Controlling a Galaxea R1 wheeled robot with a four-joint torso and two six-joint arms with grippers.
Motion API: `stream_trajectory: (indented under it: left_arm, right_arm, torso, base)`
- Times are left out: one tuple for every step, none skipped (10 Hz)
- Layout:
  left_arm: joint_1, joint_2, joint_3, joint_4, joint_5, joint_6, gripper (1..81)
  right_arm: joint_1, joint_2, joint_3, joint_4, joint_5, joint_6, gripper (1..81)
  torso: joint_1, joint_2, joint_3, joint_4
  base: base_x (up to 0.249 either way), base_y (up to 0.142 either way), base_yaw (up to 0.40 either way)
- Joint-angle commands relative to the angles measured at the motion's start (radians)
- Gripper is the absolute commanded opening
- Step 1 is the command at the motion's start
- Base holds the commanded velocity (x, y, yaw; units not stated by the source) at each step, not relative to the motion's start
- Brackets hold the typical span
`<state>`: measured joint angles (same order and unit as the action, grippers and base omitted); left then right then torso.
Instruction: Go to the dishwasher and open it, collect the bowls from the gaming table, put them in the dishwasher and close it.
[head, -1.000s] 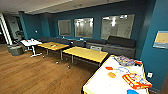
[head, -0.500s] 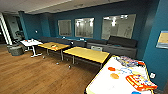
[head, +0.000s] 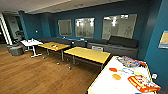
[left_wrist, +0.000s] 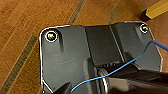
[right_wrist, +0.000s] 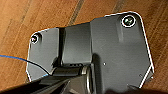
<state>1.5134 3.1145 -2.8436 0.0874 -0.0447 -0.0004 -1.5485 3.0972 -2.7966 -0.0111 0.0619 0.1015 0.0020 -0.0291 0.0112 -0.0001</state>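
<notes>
Orange bowls (head: 116, 76) and game boxes (head: 143, 83) sit on the yellow-rimmed gaming table (head: 105, 83), beside two yellow-topped tables (head: 87, 54). Whether either gripper is wide or narrow cannot be told.

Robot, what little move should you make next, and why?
Probably roll a bit forward and rightward toward the long white-topped table with the yellow rim. The small round orange bowls lie on it near the colourful game boxes, seemingly beyond the arms' reach, with wooden floor between.
</notes>
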Motion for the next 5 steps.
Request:
stream_trajectory:
  left_arm:
    - [-0.054,0.009,-0.002,0.006,0.049,0.002,81.1]
    - [-0.054,0.009,-0.002,0.003,0.049,0.002,81.1]
    - [-0.054,0.007,-0.002,0.0,0.051,0.0,81.1]
    - [-0.052,0.004,-0.002,-0.002,0.051,0.002,81.1]
    - [-0.052,0.006,-0.002,0.002,0.051,0.002,81.1]
  right_arm:
    - [0.052,-0.003,-0.001,-0.003,-0.05,-0.002,81.1]
    - [0.053,-0.003,-0.001,-0.003,-0.05,0.0,81.1]
    - [0.053,-0.003,0.003,-0.003,-0.05,-0.002,81.1]
    - [0.053,-0.001,0.003,-0.003,-0.05,-0.002,81.1]
    - [0.052,-0.001,0.003,-0.003,-0.048,-0.002,81.1]
  torso:
    - [0.0,0.0,0.0,0.0]
    - [0.0,0.0,0.0,0.0]
    - [-0.001,0.0,0.0,0.0]
    - [-0.001,0.0,0.0,0.0]
    - [-0.001,0.0,0.0,0.0]
  base:
    - [0.0,0.0,0.0]
    - [0.0,0.0,0.0]
    - [0.0,0.0,0.0]
    - [0.0,0.0,0.0]
    - [0.0,0.0,0.0]
